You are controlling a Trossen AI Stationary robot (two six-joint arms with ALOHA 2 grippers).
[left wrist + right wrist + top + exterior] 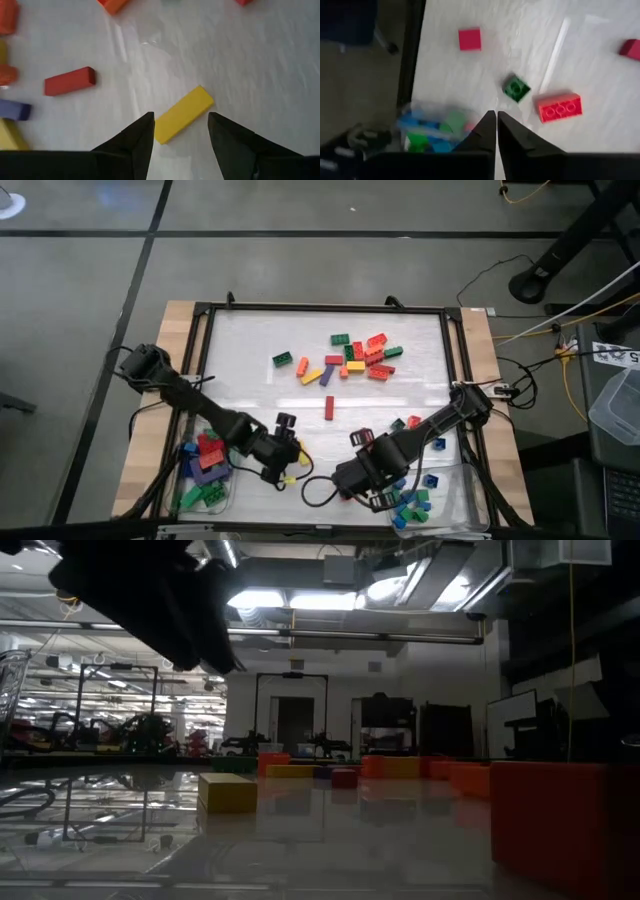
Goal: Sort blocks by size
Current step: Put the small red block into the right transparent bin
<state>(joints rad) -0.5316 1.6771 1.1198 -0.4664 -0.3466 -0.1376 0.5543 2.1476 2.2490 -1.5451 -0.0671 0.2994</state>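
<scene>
A yellow long block (182,114) lies flat on the white mat near the table's front edge (290,477). My left gripper (180,119) hangs open over it (283,460), one finger on either side, clear of it. My right gripper (496,116) is shut on nothing, pointing down (378,496), high above the mat beside the right clear tray (427,112). A small green block (515,88), a red long block (559,107) and a small red block (470,39) lie loose on the mat near it. More blocks lie in a loose pile (355,358) toward the far side.
The left clear tray (228,498) at the front left holds long red, blue, orange and green blocks. The right tray (450,502) at the front right holds small blue and green ones. A single red block (328,408) lies mid-table. A black frame (452,360) edges the mat.
</scene>
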